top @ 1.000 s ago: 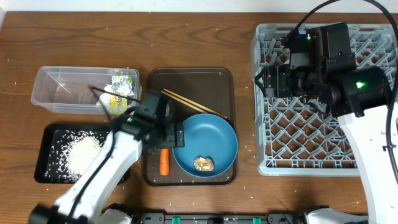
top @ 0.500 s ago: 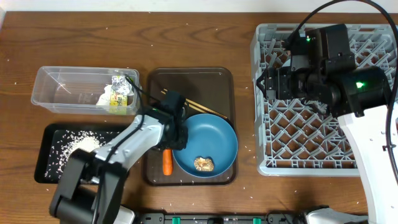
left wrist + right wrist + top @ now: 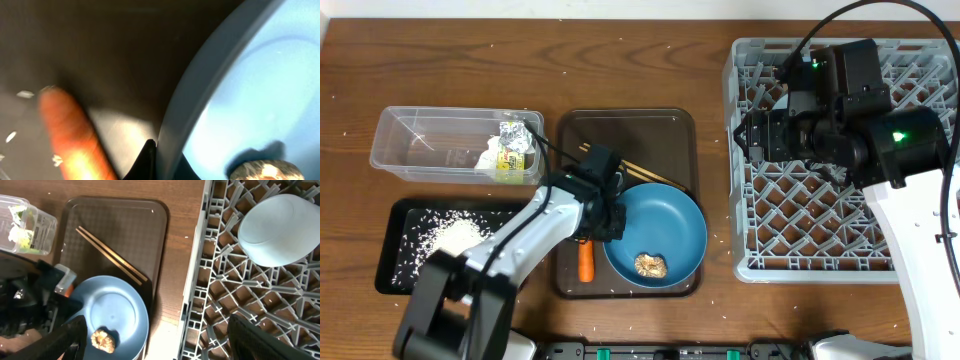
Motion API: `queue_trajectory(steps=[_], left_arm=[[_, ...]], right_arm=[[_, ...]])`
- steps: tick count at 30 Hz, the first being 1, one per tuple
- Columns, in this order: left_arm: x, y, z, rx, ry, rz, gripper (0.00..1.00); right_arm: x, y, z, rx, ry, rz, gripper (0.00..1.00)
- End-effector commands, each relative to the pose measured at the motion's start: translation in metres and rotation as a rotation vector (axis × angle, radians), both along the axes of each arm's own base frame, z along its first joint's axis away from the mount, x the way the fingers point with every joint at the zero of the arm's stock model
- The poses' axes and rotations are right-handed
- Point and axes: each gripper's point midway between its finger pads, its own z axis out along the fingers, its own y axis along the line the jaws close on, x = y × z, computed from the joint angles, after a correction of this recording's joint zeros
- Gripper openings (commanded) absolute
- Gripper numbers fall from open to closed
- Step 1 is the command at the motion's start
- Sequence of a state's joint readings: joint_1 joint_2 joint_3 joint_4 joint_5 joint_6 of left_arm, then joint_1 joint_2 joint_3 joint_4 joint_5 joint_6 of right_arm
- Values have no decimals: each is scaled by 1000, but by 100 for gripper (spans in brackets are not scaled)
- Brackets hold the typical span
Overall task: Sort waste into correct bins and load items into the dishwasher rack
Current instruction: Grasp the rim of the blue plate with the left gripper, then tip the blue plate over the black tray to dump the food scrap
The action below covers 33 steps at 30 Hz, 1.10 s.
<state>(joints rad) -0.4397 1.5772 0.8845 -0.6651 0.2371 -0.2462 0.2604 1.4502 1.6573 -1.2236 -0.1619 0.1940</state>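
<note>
Since the earlier frames, the left arm has been lowering and closing its gripper on the left rim of the dark-blue round plate (image 3: pixel 665 225), which is now sitting slightly further right.

Surface: a brown wooden table (image 3: pixel 620 70), flecked with stray white grains, is carrying everything. A clear rectangular plastic tub (image 3: pixel 420 140) is standing at far left, holding a yellow-green snack wrapper (image 3: pixel 515 150). Below it, the black tray is holding a heap of loose white rice (image 3: pixel 450 240). A large light-grey plastic lattice rack (image 3: pixel 740 270) is filling the right side, with a pale rounded bowl (image 3: pixel 275 230) lying mouth-down in it.

Orientation: the plate is lying flat on the dark brown serving tray (image 3: pixel 630 130), bearing a brown food lump (image 3: pixel 650 264). A small orange carrot (image 3: pixel 585 262) is lying just beside the plate's left edge, its long axis running near to far. Thin wooden chopsticks (image 3: pixel 645 172) are slanting from far-left to near-right, their near ends meeting the plate's rim.

Pose: the left arm is reaching diagonally, its left gripper (image 3: pixel 610 222) pinching the plate's left rim. The right gripper (image 3: pixel 742 135) is hanging over the rack's left edge, jaws spread wide and holding nothing.
</note>
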Motion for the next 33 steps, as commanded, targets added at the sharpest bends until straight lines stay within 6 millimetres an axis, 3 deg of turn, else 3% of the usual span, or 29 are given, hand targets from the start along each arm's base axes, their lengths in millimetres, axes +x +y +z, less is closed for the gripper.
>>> queue_trajectory(steps=[1, 4, 8, 12, 17, 20, 24, 29, 33], left_arm=[[16, 1, 31, -5, -119, -2, 6], [19, -1, 50, -33, -180, -1, 6], [16, 9, 51, 13, -183, 8, 6], [16, 52, 54, 228, -217, 76, 6], [16, 127, 114, 526, -366, 367, 6], [12, 146, 144, 536, -430, 495, 6], [3, 163, 160, 524, -459, 570, 6], [-28, 225, 184, 735, -489, 784, 6], [-44, 253, 195, 810, -497, 892, 6]], right_arm=[[0, -5, 2, -14, -9, -14, 83], [0, -5, 2, -13, -10, -14, 83], [0, -6, 2, -16, -11, -17, 83], [0, -6, 2, -20, -8, -18, 84], [0, -6, 2, -19, -8, -18, 84], [1, -6, 2, -19, -12, -18, 85], [0, -6, 2, -19, -11, -18, 85], [1, -6, 2, -18, -12, -18, 86], [3, -5, 4, -15, -23, -17, 87]])
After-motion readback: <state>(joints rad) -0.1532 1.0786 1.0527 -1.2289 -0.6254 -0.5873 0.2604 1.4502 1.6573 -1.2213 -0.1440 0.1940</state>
